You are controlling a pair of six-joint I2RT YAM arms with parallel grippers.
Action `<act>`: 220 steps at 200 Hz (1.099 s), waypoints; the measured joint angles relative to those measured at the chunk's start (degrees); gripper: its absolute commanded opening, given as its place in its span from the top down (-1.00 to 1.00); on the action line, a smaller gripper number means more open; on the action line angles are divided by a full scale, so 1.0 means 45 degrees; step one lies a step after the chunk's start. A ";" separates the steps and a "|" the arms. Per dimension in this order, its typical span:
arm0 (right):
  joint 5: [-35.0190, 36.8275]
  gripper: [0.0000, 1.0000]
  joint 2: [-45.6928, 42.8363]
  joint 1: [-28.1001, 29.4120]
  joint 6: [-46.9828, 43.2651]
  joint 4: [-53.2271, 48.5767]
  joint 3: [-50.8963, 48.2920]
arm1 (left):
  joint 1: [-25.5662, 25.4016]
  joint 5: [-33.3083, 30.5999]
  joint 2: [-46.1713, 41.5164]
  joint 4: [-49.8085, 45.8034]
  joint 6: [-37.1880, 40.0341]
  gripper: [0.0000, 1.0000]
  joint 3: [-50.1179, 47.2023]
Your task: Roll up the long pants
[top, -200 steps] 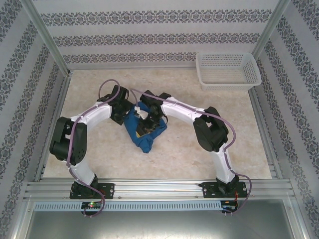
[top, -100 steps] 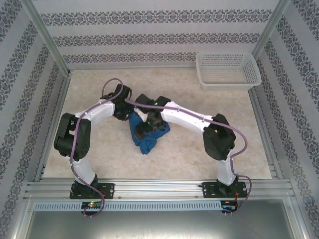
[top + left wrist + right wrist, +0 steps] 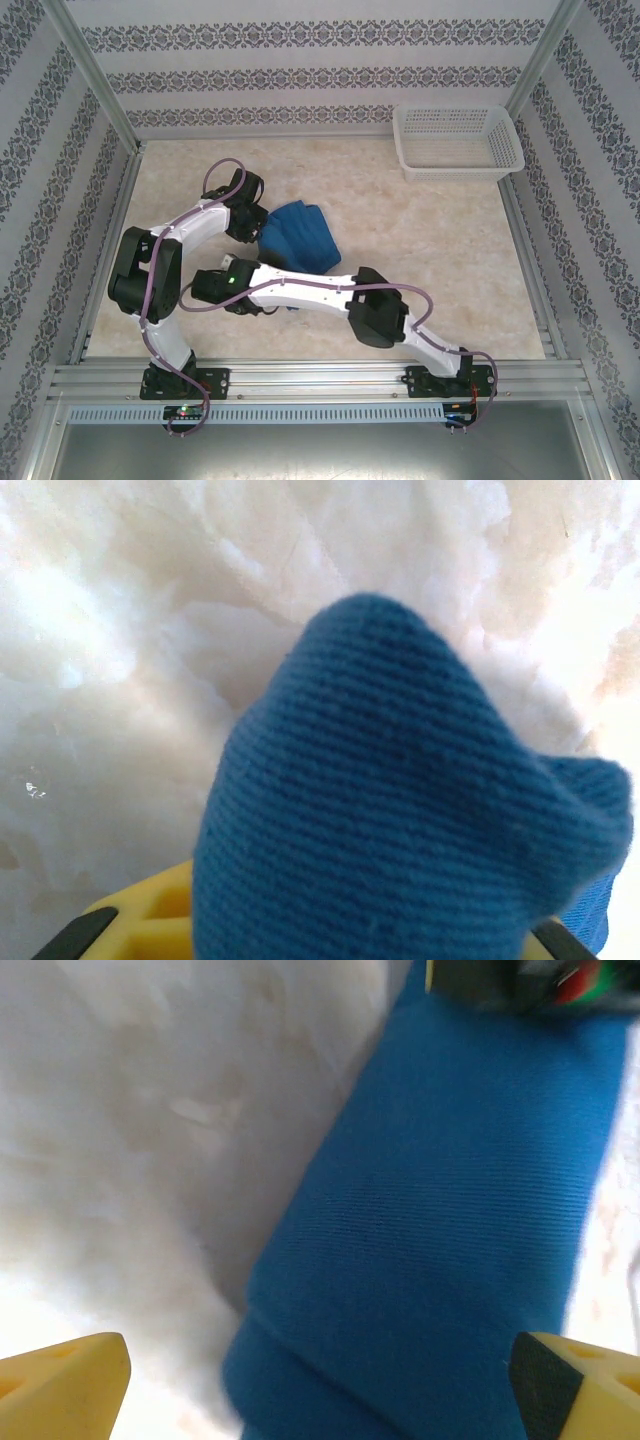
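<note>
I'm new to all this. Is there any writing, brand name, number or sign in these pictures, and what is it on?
No text can be read anywhere.
long pants: plain blue cloth, no label showing.
basket: plain white, no lettering.
wallpaper: bands of ornament, not letters.
lights at the left arm's base: any print there is too small to read.
</note>
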 measured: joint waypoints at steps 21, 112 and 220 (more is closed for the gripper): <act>0.0957 -0.95 0.0000 -0.0389 -0.0364 0.0248 -0.1229 | -0.0015 0.0034 0.0000 -0.0010 -0.0102 1.00 0.0000; 0.1069 1.00 -0.1671 -0.1817 -0.2744 0.3128 -0.4347 | -0.0087 0.0126 -0.0015 0.0053 -0.0423 1.00 0.0000; -0.5683 1.00 -0.3701 -0.4619 -0.2152 0.3633 -0.5192 | -0.0058 -0.0015 -0.1209 -0.0869 0.0695 -1.00 0.0597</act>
